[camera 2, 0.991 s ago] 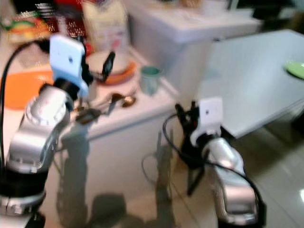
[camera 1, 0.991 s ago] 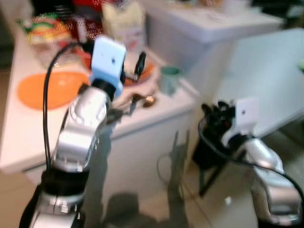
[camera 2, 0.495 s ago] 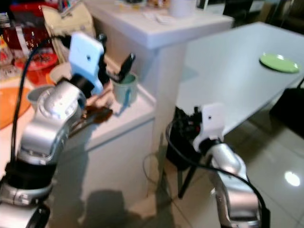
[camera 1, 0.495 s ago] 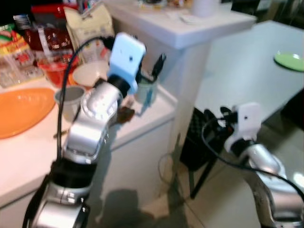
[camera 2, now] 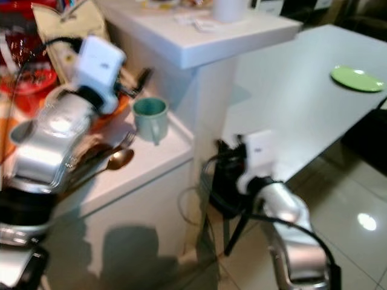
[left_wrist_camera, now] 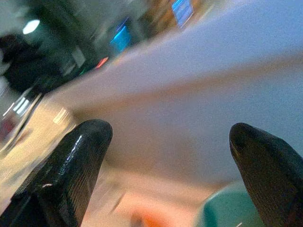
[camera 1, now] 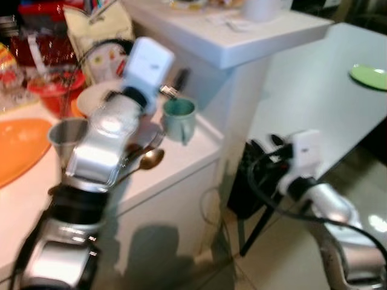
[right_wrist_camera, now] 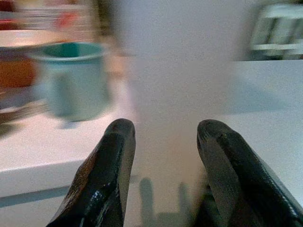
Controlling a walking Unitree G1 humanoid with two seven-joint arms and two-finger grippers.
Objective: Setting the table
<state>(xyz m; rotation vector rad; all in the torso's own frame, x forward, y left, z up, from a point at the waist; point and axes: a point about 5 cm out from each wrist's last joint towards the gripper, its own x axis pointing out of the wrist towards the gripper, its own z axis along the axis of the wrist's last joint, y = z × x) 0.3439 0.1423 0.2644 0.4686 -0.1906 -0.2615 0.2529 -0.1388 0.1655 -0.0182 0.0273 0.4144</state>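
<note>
A teal mug (camera 1: 179, 119) stands near the corner of the white counter (camera 1: 181, 163), with a spoon (camera 1: 147, 161) and a fork lying beside it. My left gripper (camera 1: 175, 83) hovers just behind and above the mug; in the left wrist view its fingers (left_wrist_camera: 71, 165) are wide apart and hold nothing, and the mug's rim (left_wrist_camera: 227, 213) shows below them. My right gripper (camera 2: 222, 151) hangs low beside the counter's end, open, facing the mug (right_wrist_camera: 75, 80). A green plate (camera 1: 369, 77) lies on the grey dining table (camera 1: 302, 103).
On the counter are a metal cup (camera 1: 65, 136), an orange plate (camera 1: 18, 151), a white dish (camera 1: 100, 98), a red bowl (camera 1: 48, 84) and food bags at the back. A raised white ledge (camera 1: 242, 36) stands between counter and table. A dark stool sits below.
The camera swung between frames, so the counter shifted in view. My left gripper moved in from left of the mug to behind it. Nothing was picked up.
</note>
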